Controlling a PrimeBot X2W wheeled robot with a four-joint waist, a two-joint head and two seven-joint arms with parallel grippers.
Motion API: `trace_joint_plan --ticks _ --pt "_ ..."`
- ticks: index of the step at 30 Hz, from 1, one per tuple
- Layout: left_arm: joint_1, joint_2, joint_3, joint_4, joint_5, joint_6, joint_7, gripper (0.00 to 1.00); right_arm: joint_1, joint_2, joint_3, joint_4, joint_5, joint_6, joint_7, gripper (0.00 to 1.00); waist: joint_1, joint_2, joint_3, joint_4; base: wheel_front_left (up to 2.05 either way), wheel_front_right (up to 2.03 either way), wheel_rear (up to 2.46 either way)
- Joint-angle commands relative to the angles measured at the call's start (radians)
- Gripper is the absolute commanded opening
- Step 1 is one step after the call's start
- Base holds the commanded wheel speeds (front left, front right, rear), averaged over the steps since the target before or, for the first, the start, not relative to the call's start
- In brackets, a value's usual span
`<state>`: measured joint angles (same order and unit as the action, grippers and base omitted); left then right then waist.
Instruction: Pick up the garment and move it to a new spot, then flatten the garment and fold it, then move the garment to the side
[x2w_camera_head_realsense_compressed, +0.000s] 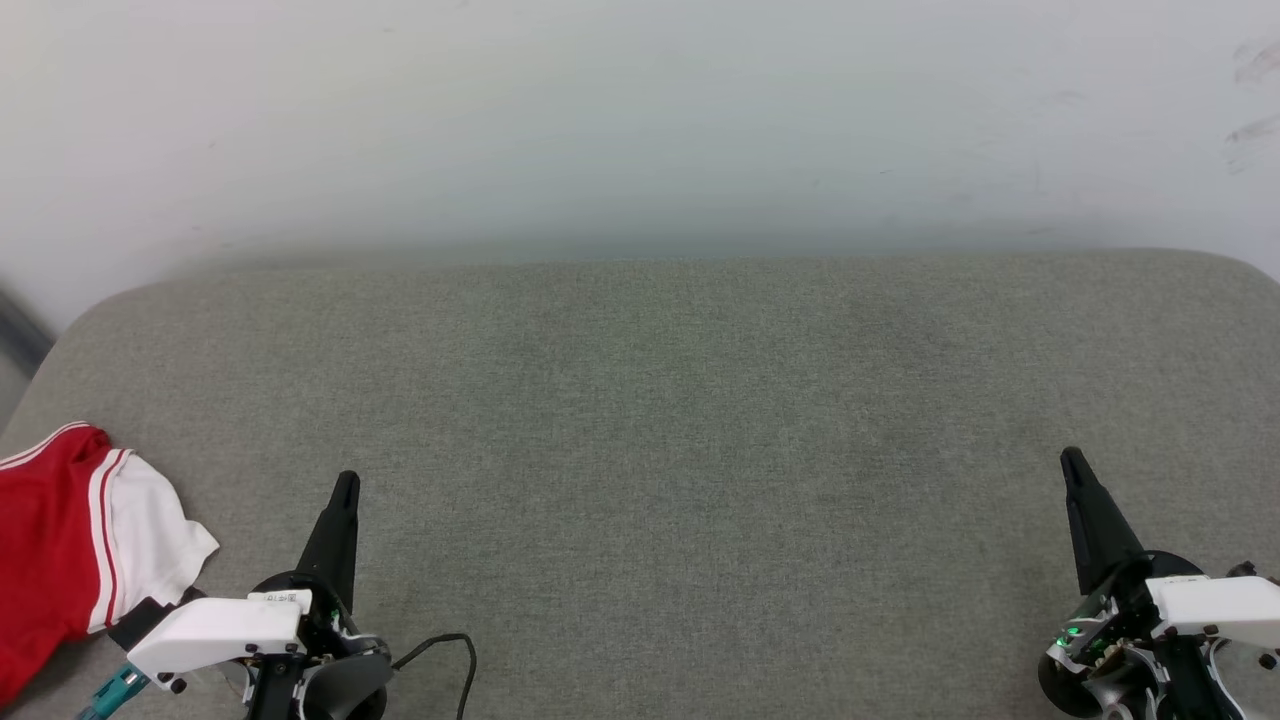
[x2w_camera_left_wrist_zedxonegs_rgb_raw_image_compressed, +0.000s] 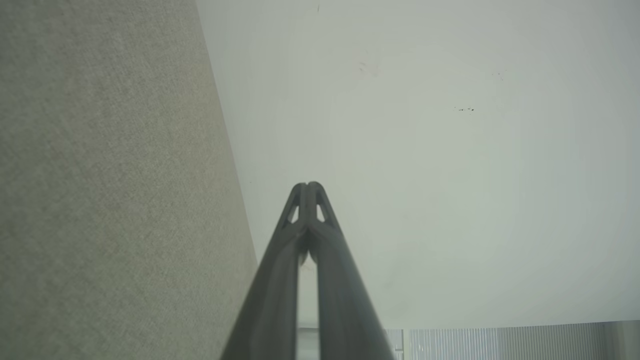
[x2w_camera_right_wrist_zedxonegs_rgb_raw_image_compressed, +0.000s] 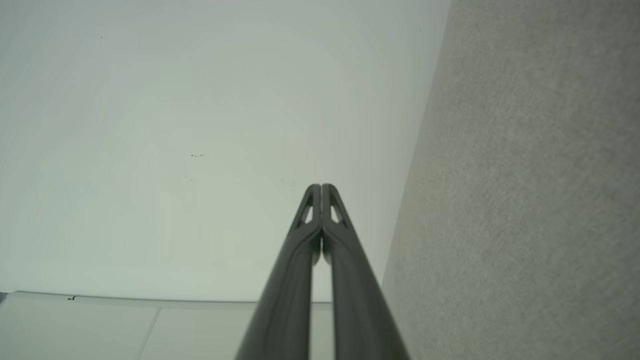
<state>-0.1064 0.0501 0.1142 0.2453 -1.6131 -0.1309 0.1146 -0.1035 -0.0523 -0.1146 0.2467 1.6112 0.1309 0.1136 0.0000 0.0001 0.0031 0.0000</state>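
Over grey cushion (x2w_camera_head_realsense_compressed: 700, 400): treating garment (x2w_camera_head_realsense_compressed: 50, 540) at left as soft, light, limp; pinching at sleeve hem (x2w_camera_head_realsense_compressed: 188, 548) likely best. Hovering left gripper (x2w_camera_head_realsense_compressed: 346, 482), right gripper (x2w_camera_head_realsense_compressed: 1071, 460), jaws pressed together, empty.

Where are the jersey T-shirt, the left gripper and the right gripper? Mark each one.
red jersey T-shirt (x2w_camera_head_realsense_compressed: 45, 540): head view, lower left, on its red body.
left gripper (x2w_camera_head_realsense_compressed: 346, 485): head view, at the shut fingertips.
right gripper (x2w_camera_head_realsense_compressed: 1071, 462): head view, at the shut fingertips.
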Motion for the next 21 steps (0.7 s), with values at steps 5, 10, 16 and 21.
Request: trace_joint_plan --ticks 5,10,16,21 --pt "-0.006 -0.002 0.002 0.000 0.000 -0.003 0.002 0.00 -0.012 0.005 0.000 0.001 0.003 0.000 -0.001 0.00 0.0000 -0.0001 0.000 0.000 0.00 0.00 0.00" --pt "-0.006 -0.002 0.002 0.000 0.000 -0.003 0.002 0.00 -0.012 0.005 0.000 0.001 0.003 0.000 -0.001 0.00 0.0000 -0.0001 0.000 0.000 0.00 0.00 0.00" --pt "-0.006 -0.002 0.002 0.000 0.000 -0.003 0.002 0.00 -0.012 0.005 0.000 0.001 0.003 0.000 -0.001 0.00 0.0000 -0.0001 0.000 0.000 0.00 0.00 0.00" --pt "-0.006 -0.002 0.002 0.000 0.000 -0.003 0.002 0.00 -0.012 0.005 0.000 0.001 0.003 0.000 -0.001 0.00 0.0000 -0.0001 0.000 0.000 0.00 0.00 0.00"
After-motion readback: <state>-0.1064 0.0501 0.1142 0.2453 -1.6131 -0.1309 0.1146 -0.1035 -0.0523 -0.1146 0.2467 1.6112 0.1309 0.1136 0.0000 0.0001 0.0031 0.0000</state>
